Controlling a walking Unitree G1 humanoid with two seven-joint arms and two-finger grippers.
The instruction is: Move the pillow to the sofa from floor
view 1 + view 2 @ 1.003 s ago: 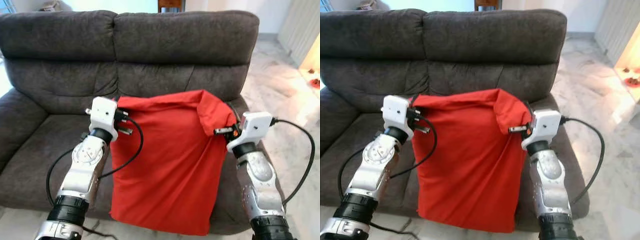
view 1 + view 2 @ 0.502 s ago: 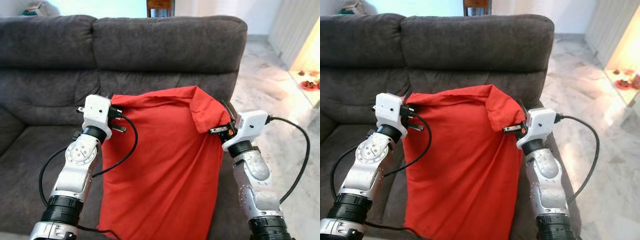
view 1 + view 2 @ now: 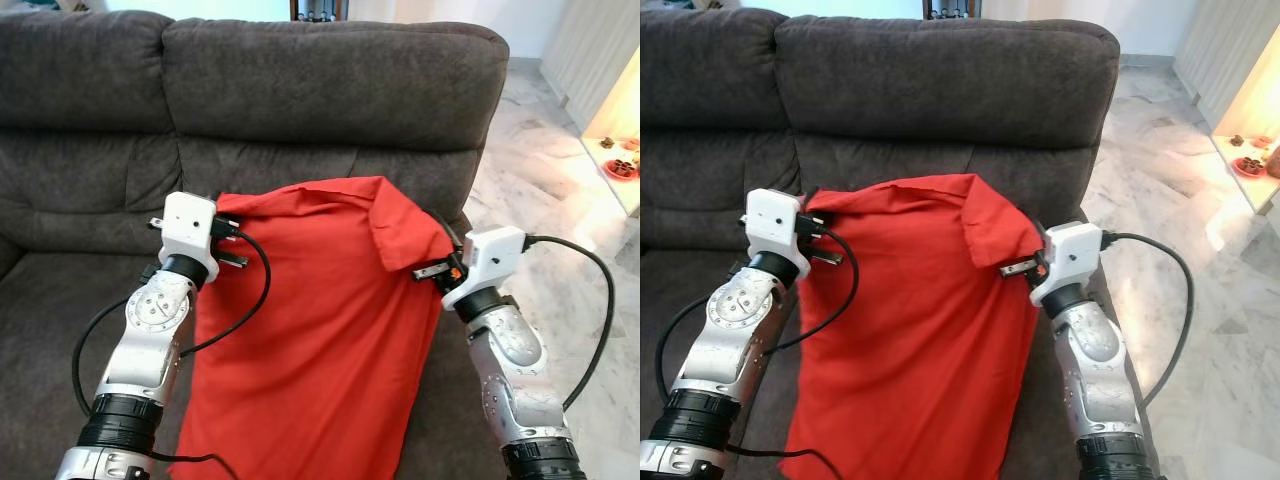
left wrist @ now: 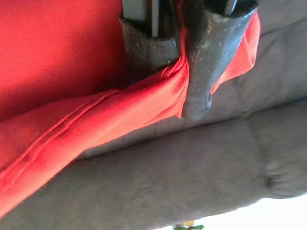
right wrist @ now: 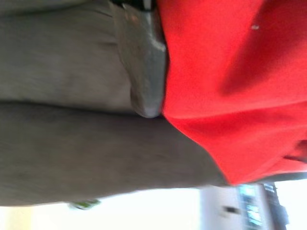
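Note:
A large red pillow (image 3: 320, 330) hangs by its two upper corners in front of the dark grey sofa's (image 3: 330, 90) backrest, and its body drapes down over the seat. My left gripper (image 3: 228, 212) is shut on the upper left corner. In the left wrist view both black fingers (image 4: 199, 57) pinch a bunched fold of red cloth (image 4: 96, 120). My right gripper (image 3: 442, 238) is shut on the folded upper right corner. In the right wrist view one finger (image 5: 141, 62) lies against the red cloth (image 5: 230, 72), which hides the other.
The sofa's seat cushion (image 3: 50, 320) lies bare to the left of the pillow. Its right armrest (image 3: 455, 400) sits under my right arm. Pale marble floor (image 3: 570, 200) stretches off to the right. A low shelf with small items (image 3: 618, 150) stands at the far right.
The camera has come closer to the sofa, whose front edge has left the picture. Both grippers keep their hold, and the pillow now drapes further over the seat.

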